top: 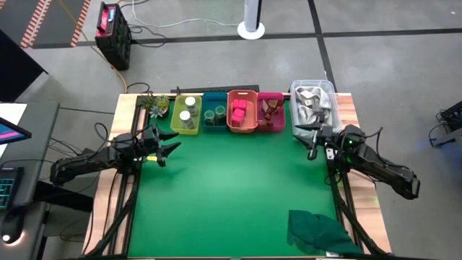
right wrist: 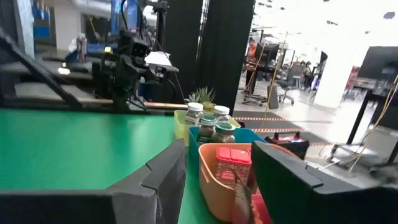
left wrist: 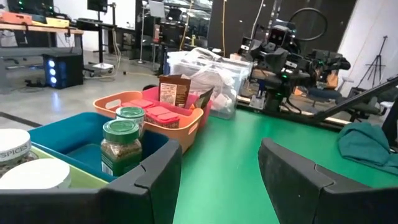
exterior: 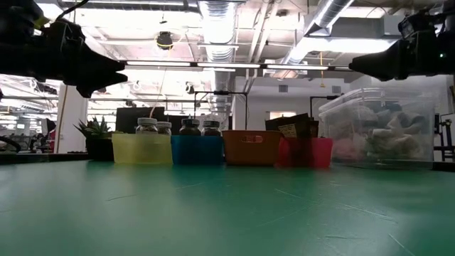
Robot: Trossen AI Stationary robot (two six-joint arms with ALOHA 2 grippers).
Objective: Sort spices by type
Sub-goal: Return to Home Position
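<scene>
The left hand (top: 164, 146) hangs spread near the surface's left edge, the right hand (top: 312, 142) spread near its right. Along the far edge stand white-capped jars (top: 190, 103), green jars (left wrist: 121, 146) and pink-red packets (top: 240, 112); the low view hides the packets behind their orange bin (exterior: 250, 147).

**Legible text.** Left wrist view: the word "SPICES" is printed in dark capitals on the lid of the white-capped jar (left wrist: 13, 149) in the yellow bin (left wrist: 81, 179). The pale label on the brown packet (left wrist: 174, 91) and the band label on the nearer green-capped jar (left wrist: 120, 148) carry print too small to read. Nothing else can be read in the other views.
</scene>
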